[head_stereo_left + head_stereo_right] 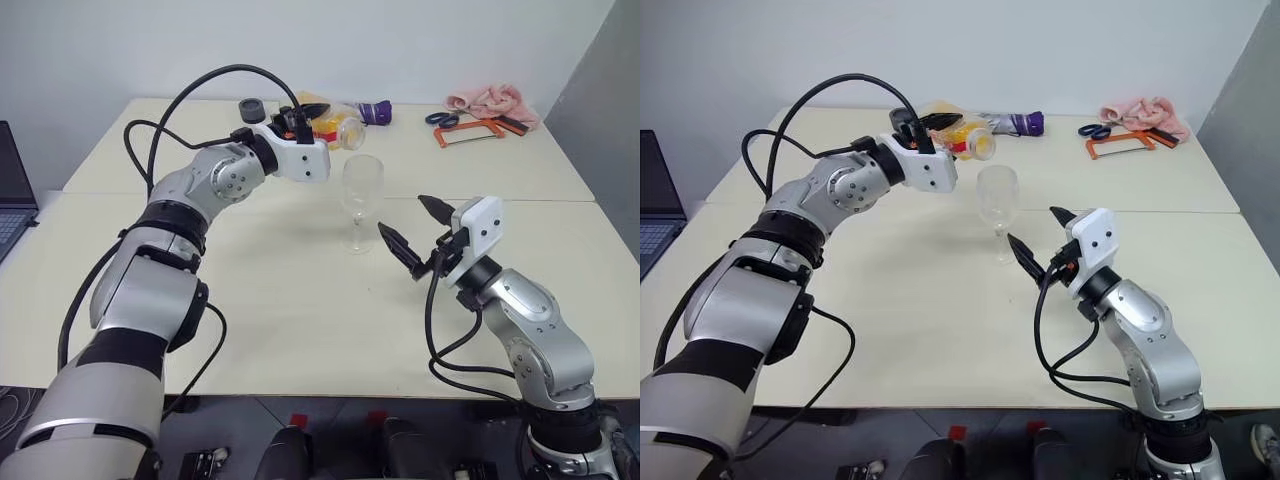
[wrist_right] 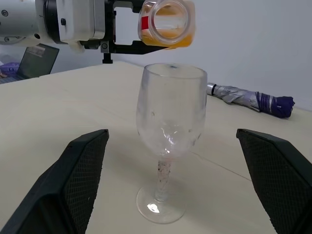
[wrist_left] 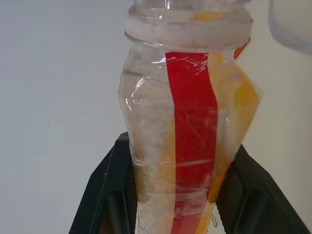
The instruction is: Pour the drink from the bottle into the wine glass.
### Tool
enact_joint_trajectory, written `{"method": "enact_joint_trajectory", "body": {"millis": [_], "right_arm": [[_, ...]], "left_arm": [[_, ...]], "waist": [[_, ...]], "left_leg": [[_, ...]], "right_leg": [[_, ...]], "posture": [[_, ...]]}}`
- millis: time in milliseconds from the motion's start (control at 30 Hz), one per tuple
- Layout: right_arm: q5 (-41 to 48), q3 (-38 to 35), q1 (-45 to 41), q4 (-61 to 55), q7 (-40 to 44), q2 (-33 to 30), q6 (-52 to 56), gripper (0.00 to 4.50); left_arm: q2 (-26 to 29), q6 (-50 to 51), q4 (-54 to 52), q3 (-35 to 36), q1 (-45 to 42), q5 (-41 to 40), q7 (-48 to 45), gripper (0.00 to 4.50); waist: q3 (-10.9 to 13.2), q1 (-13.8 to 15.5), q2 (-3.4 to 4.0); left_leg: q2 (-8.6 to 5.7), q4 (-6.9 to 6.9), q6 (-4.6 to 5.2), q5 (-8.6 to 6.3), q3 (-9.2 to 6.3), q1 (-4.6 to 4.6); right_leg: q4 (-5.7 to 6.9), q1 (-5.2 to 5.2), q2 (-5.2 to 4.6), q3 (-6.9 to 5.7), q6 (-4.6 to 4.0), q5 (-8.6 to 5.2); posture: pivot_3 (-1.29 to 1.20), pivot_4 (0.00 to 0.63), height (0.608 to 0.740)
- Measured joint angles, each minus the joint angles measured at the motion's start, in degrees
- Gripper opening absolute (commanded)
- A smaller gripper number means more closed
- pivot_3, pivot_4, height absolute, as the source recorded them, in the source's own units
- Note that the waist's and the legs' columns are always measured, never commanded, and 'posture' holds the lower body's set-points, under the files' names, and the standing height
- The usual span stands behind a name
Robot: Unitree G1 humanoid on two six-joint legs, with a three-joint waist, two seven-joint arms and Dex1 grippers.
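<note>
My left gripper (image 1: pixel 932 128) is shut on the bottle (image 2: pixel 168 22), a clear plastic one with a red label stripe (image 3: pixel 192 136). The bottle lies tilted on its side, above and just behind the wine glass (image 1: pixel 361 195), its open mouth facing the glass rim. The orange drink (image 2: pixel 170 36) pools along the bottle's lower side. The wine glass (image 2: pixel 169 117) stands upright on the table and its bowl looks clear. My right gripper (image 1: pixel 400 215) is open, held level just in front of the glass and to its right, apart from it, with the stem (image 2: pixel 164 173) between the lines of its fingers.
A folded purple umbrella (image 1: pixel 378 112), a pink cloth (image 1: pixel 490 100), scissors and an orange-handled saw (image 1: pixel 468 130) lie along the table's far side. A small black round object (image 1: pixel 251 108) sits at the back left. A laptop (image 1: pixel 12 185) is on the left.
</note>
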Motion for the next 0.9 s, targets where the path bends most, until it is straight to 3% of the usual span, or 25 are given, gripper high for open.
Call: {"method": "enact_joint_trajectory", "body": {"millis": [900], "right_arm": [[0.9,0.1,1.3,0.0,0.2,0.0,0.0,4.5]], "left_arm": [[0.6,0.3,1.1,-2.8,-3.1,4.4,7.6,1.69]], "waist": [[0.0,0.0,0.0]], "left_leg": [[-0.02,0.57,0.02,-0.01,0.02,-0.05]], "right_leg": [[0.65,-0.06,0.01,0.02,0.01,-0.01]], "posture": [[0.0,0.15,0.74]]}}
